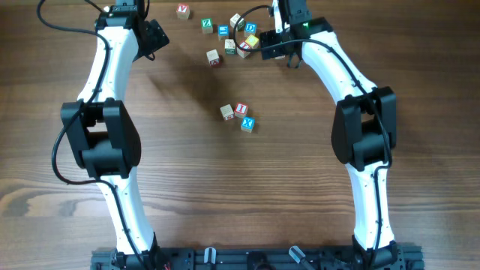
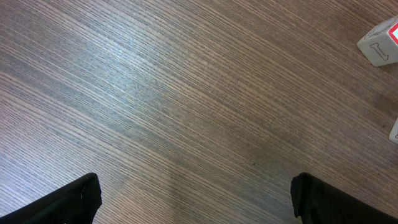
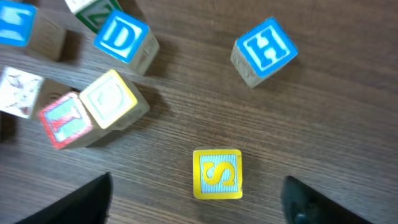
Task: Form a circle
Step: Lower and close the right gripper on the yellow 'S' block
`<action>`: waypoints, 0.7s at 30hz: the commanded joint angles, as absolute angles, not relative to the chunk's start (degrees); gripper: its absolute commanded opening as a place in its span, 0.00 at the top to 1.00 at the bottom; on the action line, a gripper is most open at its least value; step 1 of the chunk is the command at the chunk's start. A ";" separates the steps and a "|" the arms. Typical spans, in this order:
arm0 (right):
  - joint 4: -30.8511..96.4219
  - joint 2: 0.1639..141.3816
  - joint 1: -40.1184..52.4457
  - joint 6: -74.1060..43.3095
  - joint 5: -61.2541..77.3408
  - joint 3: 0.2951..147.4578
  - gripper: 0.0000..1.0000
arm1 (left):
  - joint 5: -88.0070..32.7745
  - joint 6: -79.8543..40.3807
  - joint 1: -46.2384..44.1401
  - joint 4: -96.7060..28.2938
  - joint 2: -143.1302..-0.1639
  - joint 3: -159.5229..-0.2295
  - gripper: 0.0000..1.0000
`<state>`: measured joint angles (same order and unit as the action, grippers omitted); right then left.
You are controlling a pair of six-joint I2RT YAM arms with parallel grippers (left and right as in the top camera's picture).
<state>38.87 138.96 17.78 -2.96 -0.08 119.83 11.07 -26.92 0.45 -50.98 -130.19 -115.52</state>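
Note:
Near the table's middle, a cream cube (image 1: 226,112), a white cube with a red letter (image 1: 241,109) and a blue X cube (image 1: 247,124) stand close together as a short arc of the circle. My right gripper (image 1: 264,49) (image 3: 198,190) is at the far cluster, open. A yellow S cube (image 3: 217,173) lies flat on the wood between its fingers, with a gap on each side. My left gripper (image 1: 156,37) (image 2: 196,199) hangs open over bare wood at the back left, holding nothing.
Loose cubes lie around the right gripper: a blue H (image 3: 264,51), a blue D (image 3: 122,38), a yellow-framed one (image 3: 112,98) against a red one (image 3: 62,121), and a white picture cube (image 3: 18,92). More are scattered along the far edge (image 1: 206,25). A white cube (image 2: 380,45) shows in the left wrist view.

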 commanded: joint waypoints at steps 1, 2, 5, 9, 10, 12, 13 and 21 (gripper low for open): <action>38.35 141.16 17.26 -1.28 -0.86 119.59 0.24 | 11.18 -27.49 0.75 -50.85 -130.08 -116.49 0.00; 38.35 141.18 17.19 -1.30 -1.50 119.26 0.27 | 11.18 -27.49 0.75 -50.85 -130.08 -116.49 0.00; 37.91 141.23 16.93 -1.02 -3.27 118.48 0.46 | 11.18 -27.49 0.75 -50.85 -130.08 -116.49 0.00; 37.93 141.23 16.84 -1.02 -3.22 118.48 0.61 | 11.18 -27.49 0.75 -50.85 -130.08 -116.49 0.00; 38.41 141.23 16.84 -0.99 -3.25 118.48 0.60 | 11.16 -27.49 0.75 -50.85 -130.08 -116.49 0.00; 38.61 141.23 16.82 -0.47 -3.20 118.48 0.59 | 11.18 -27.49 0.75 -50.85 -130.08 -116.49 0.00; 38.59 141.23 16.84 0.21 -2.98 118.48 0.59 | 11.18 -27.49 0.75 -50.85 -130.08 -116.49 0.00; 38.83 141.23 16.84 2.96 1.26 118.48 0.55 | 11.18 -27.49 0.75 -50.85 -130.08 -116.49 0.00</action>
<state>38.54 139.72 17.04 1.19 -0.86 119.26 11.07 -26.92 0.45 -50.98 -130.19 -115.52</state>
